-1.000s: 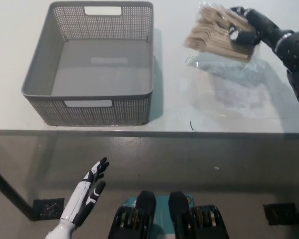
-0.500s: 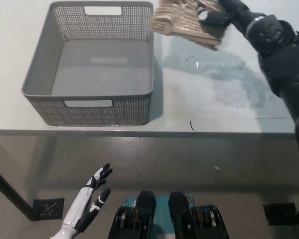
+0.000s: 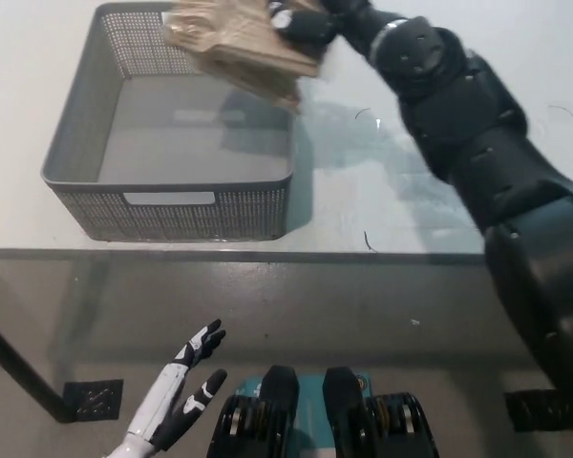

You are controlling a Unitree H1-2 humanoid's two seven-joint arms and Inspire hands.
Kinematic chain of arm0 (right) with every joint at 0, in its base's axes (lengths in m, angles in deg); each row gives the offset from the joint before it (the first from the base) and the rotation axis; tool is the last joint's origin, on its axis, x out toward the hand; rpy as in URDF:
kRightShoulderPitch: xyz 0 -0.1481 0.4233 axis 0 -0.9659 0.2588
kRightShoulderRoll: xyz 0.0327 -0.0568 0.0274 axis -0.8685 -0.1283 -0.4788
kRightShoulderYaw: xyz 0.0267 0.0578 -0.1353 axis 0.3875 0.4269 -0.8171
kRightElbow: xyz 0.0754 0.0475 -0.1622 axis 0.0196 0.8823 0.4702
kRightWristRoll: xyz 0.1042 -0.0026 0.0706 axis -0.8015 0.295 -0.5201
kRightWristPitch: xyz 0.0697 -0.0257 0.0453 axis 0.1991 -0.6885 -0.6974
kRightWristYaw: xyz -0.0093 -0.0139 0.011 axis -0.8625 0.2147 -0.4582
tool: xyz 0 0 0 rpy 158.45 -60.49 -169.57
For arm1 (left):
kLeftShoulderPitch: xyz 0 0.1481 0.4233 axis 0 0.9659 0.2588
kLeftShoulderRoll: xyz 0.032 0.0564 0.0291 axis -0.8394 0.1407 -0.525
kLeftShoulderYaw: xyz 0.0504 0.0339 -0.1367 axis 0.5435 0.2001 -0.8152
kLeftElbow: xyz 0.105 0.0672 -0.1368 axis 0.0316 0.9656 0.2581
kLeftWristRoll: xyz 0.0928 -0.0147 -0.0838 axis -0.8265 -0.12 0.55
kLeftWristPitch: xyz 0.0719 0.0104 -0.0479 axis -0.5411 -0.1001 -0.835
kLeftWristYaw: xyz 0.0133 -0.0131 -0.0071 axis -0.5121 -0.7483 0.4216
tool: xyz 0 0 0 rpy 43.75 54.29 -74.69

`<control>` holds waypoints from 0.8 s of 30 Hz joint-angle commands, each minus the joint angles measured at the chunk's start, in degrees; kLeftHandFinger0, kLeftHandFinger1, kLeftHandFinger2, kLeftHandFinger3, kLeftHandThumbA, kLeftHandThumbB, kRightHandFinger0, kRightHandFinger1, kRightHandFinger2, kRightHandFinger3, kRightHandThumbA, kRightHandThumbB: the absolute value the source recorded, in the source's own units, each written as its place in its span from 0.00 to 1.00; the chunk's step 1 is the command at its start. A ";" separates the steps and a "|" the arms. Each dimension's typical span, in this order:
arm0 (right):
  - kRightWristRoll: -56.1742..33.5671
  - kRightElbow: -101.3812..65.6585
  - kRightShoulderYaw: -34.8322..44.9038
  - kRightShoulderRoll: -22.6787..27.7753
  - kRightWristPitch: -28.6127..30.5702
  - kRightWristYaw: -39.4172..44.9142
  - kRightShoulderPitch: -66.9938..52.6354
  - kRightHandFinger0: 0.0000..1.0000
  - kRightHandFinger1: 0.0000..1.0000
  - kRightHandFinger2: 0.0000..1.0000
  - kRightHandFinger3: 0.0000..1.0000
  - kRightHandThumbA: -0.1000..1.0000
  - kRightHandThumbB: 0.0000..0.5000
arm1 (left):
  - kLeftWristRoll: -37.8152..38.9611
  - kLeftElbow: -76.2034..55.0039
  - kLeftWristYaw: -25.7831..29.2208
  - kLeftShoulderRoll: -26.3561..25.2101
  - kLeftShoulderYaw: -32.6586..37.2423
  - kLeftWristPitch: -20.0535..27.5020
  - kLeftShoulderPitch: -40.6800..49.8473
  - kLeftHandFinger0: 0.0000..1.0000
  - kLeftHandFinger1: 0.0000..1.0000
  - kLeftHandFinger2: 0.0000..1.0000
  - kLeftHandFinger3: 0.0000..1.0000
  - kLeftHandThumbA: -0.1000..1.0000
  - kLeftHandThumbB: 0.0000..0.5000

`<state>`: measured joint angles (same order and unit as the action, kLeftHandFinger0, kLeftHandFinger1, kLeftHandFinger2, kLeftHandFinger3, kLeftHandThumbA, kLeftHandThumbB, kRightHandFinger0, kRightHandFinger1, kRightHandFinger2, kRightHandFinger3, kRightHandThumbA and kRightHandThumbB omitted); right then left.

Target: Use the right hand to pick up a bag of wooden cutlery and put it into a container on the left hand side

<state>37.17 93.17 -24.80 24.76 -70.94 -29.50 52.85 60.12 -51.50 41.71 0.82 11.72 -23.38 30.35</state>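
A clear bag of wooden cutlery [image 3: 237,46] hangs in the air over the far right part of the grey perforated basket [image 3: 81,141]. My black right hand [image 3: 306,19] is shut on the bag's right end, with the arm stretching across the table from the lower right. The basket's floor shows nothing in it apart from the bag's shadow. My white left hand [image 3: 180,401] rests low at the lower left, below the table edge, fingers apart and holding nothing.
The basket stands on the left half of a pale table [image 3: 392,181], whose front edge [image 3: 267,253] runs across the middle of the picture. My right arm [image 3: 477,153] covers much of the table's right side.
My right hand has carried the bag leftward from the table's far right to above the basket. The left hand has shifted slightly to the right.
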 commanded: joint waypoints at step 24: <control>0.95 -5.28 -10.81 1.51 0.08 9.54 2.49 1.00 1.00 1.00 1.00 0.91 1.00 | -4.48 -1.39 0.33 -3.06 5.37 2.15 -0.66 0.81 0.79 0.87 1.00 0.86 0.55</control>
<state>38.54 90.07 -35.41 24.13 -71.50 -21.25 52.82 57.09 -51.50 41.59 -1.03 16.52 -23.37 30.35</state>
